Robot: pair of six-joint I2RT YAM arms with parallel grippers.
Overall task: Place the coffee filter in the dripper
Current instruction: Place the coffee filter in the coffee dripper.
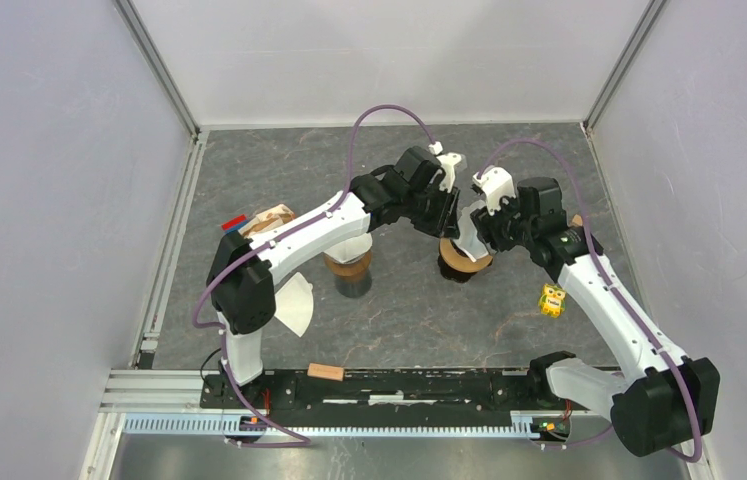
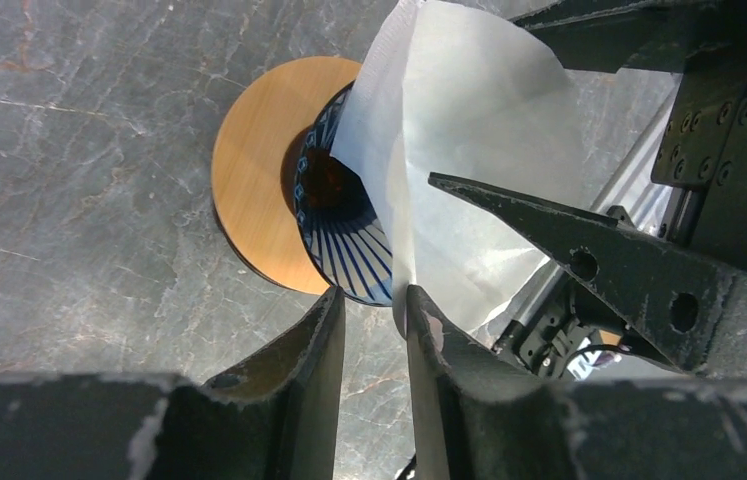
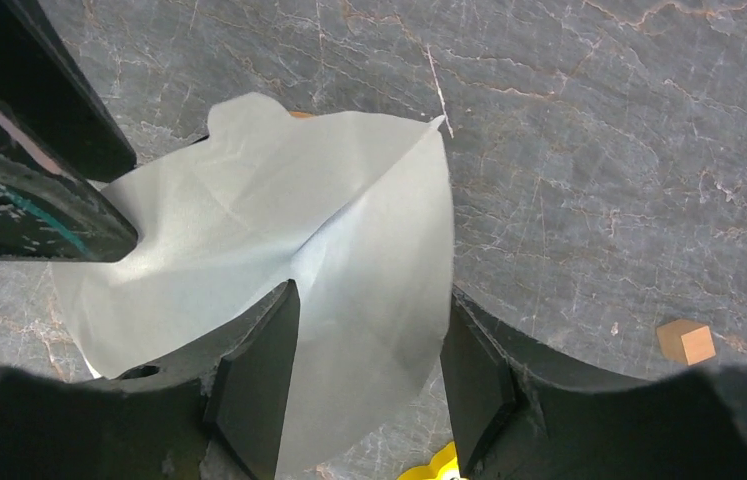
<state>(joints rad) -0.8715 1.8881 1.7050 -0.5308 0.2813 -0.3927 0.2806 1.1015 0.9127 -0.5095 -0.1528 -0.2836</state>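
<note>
Standing at the near edge, I see a wooden block (image 1: 326, 372), then farther out the dripper (image 2: 344, 235) on its wooden disc (image 2: 254, 170), the coffee filter (image 2: 479, 130) upright with its lower end in the cone. The left gripper (image 2: 375, 293), at the dripper's 11 o'clock, shows a slim gap, the paper's edge brushing one finger (image 2: 439, 350); the right gripper (image 3: 371, 295), at 1 o'clock, is spread wide, a fold of paper between its fingers (image 3: 259, 380).

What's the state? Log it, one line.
coffee filter: over dripper, not seated | right gripper: straddling filter, grip unclear | left gripper: at filter edge, grip unclear
</note>
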